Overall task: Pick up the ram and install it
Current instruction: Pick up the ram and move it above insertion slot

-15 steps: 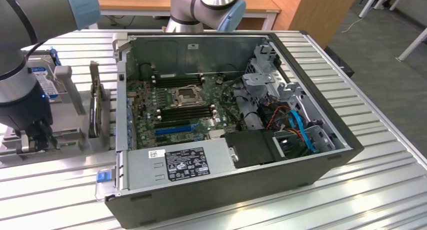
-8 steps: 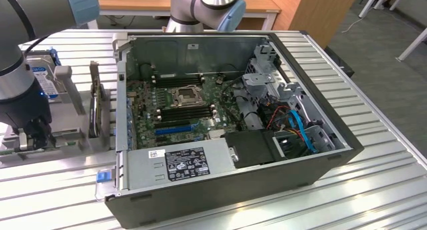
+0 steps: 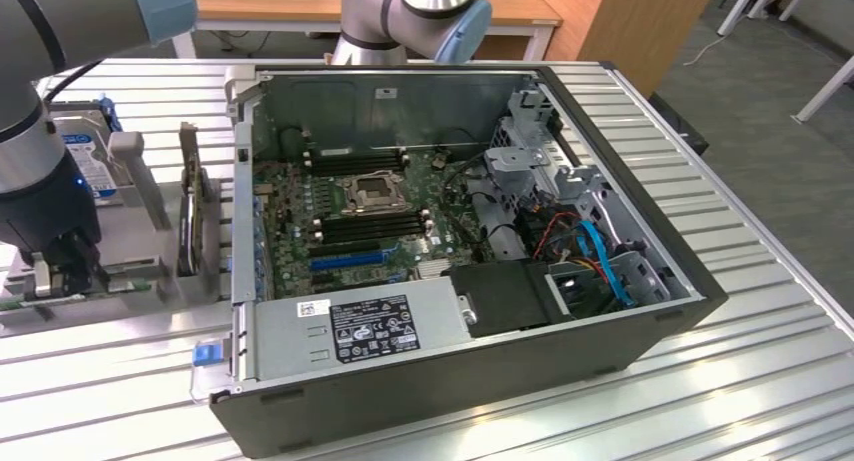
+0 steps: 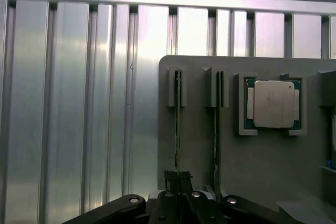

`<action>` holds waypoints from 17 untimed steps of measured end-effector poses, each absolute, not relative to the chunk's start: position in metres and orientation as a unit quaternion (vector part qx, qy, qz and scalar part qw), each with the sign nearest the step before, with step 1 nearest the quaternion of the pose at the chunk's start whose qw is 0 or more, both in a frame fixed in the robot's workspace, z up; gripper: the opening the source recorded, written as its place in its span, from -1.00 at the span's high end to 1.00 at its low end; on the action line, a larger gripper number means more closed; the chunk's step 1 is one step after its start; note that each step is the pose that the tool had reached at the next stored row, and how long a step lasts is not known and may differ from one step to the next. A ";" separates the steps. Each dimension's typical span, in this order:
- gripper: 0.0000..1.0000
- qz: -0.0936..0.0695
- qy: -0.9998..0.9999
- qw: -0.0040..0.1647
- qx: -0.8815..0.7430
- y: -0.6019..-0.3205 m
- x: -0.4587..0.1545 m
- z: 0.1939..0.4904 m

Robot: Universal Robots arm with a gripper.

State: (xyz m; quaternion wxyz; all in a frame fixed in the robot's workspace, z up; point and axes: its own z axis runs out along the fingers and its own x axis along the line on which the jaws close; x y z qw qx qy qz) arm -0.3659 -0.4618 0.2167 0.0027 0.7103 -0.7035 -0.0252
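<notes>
Shut almost completely on the top edge of the ram (image 4: 178, 129), jaws of the gripper (image 4: 178, 178) pressed against both faces of the thin board. Seated on edge in the end slot of the grey holder tray (image 4: 197, 145), right beside the tray's outer edge and the bare slats of the table (image 4: 79, 129). Parked upright in the neighbouring slot, a second memory stick (image 4: 216, 129), close to the first but apart from it. Cradled flat in a square pocket beyond that second stick, a silver CPU chip (image 4: 274, 103). Racked on the same tray, near the table's edge on the exterior view's left, an upright expansion card (image 3: 196, 216) and a hard drive (image 3: 83, 156). Lying open in the middle of the table, a computer case (image 3: 674, 206) holding a motherboard (image 3: 347, 221), a white-labelled power supply (image 3: 354, 331) at its near end and blue cables (image 3: 603, 261) in a corner bay. Reaching down over the tray from the exterior view's upper left, the arm (image 3: 34, 151), wrist vertical, gripper pointed straight down at the slot.
</notes>
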 end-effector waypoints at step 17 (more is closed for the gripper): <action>0.77 -0.025 -0.703 0.003 0.710 -0.462 -0.366 0.243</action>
